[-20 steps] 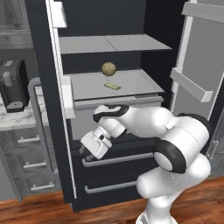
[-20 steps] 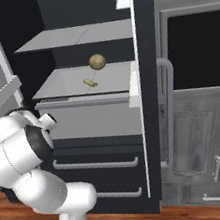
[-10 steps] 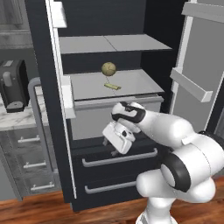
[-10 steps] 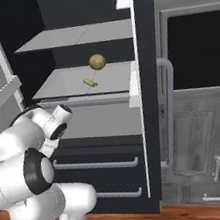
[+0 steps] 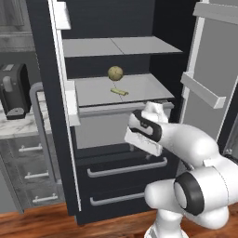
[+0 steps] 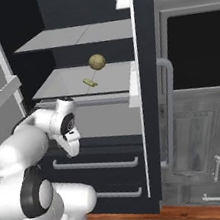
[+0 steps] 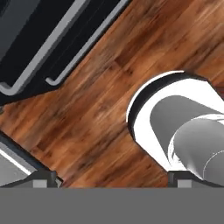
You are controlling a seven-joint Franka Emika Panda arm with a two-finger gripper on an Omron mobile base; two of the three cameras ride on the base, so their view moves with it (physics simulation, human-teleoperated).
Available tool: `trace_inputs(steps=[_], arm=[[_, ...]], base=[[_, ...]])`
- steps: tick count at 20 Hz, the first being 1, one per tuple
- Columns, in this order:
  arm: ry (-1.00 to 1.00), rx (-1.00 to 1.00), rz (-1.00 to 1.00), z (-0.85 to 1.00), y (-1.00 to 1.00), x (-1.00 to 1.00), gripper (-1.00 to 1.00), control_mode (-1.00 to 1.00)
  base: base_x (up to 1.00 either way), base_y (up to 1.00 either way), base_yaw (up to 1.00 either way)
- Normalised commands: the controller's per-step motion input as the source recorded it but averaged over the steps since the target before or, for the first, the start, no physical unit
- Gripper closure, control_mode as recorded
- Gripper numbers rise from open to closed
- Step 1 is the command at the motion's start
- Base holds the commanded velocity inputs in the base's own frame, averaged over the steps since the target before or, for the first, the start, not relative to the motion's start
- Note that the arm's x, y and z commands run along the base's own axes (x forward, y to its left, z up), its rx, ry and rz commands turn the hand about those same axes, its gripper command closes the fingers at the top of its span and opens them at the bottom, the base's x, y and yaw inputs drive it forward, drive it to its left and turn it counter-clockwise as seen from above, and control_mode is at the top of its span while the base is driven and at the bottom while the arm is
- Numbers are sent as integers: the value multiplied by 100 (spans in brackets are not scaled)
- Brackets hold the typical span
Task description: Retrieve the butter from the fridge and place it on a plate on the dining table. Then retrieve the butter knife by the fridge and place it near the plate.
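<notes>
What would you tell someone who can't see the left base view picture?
A dark fridge stands open, with a small yellow stick of butter lying on a grey shelf beside a round tan ball. The white robot arm is raised in front of the fridge below that shelf. A black coffee machine sits on the counter to the left.

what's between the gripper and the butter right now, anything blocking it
Nothing visible blocks it. The fridge doors stand open, and the butter lies bare on the middle shelf, apart from the round tan ball behind it. The open gripper hangs below the shelf's front edge, pointing at the floor, so it must rise and turn.
</notes>
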Motion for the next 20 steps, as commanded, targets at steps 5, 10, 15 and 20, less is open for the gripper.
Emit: trace_inputs(steps=[5, 10, 15, 20], arm=[[-12, -29, 85, 19, -29, -6, -100, -100], [-11, -11, 83, 20, -32, -39, -100, -100], [-3, 9, 0, -2, -8, -35, -100, -100], [-6, 16, -17, 10, -23, -22, -100, -100]], base=[[0, 0, 0], [0, 0, 0], [0, 0, 0], [0, 0, 0]])
